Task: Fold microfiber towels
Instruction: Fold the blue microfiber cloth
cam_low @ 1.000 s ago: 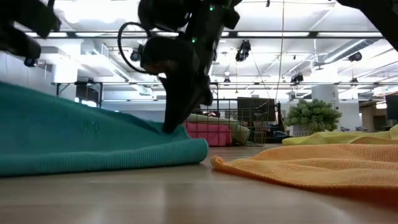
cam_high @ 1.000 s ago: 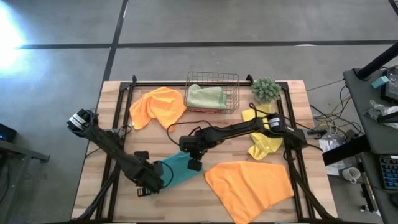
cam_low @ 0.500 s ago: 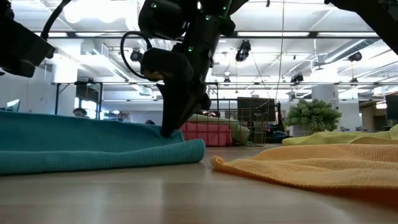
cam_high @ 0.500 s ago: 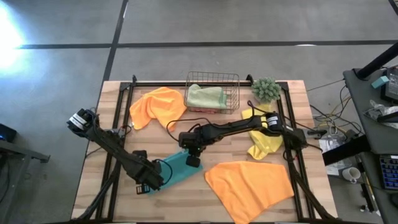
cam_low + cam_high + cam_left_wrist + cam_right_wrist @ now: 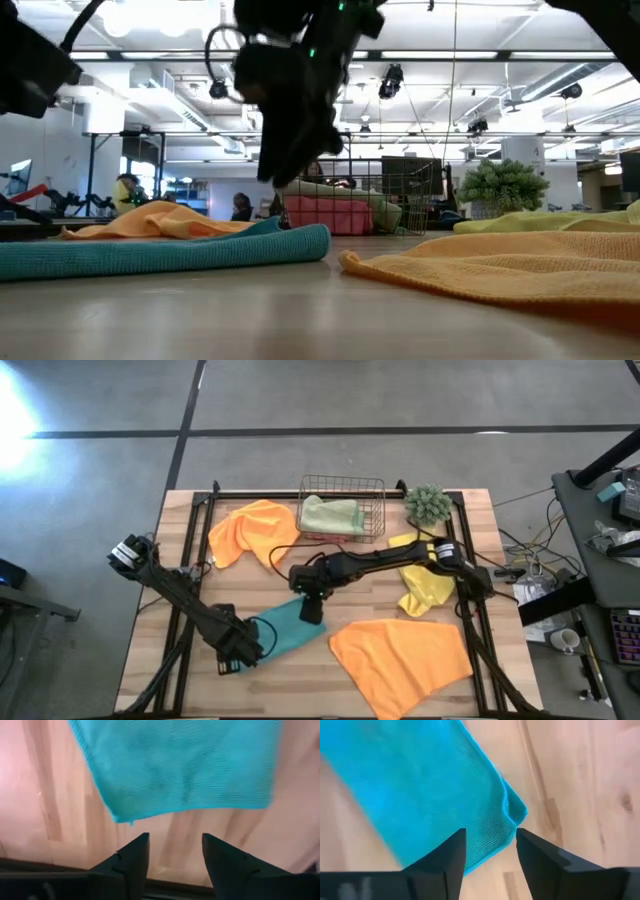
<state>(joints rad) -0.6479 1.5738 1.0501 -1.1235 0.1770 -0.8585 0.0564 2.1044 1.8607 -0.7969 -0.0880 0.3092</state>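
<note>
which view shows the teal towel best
The high view: the whole teal towel lies folded flat between the open left gripper and right gripper. The low view shows only its edge; each wrist view shows one end.

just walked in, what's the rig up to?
Towel folding. Both arms are over the teal towel, which lies folded flat near the table's front. The left gripper and right gripper are open with nothing between the fingers. Two orange towels, a yellow one and the wire basket sit around it.
</note>
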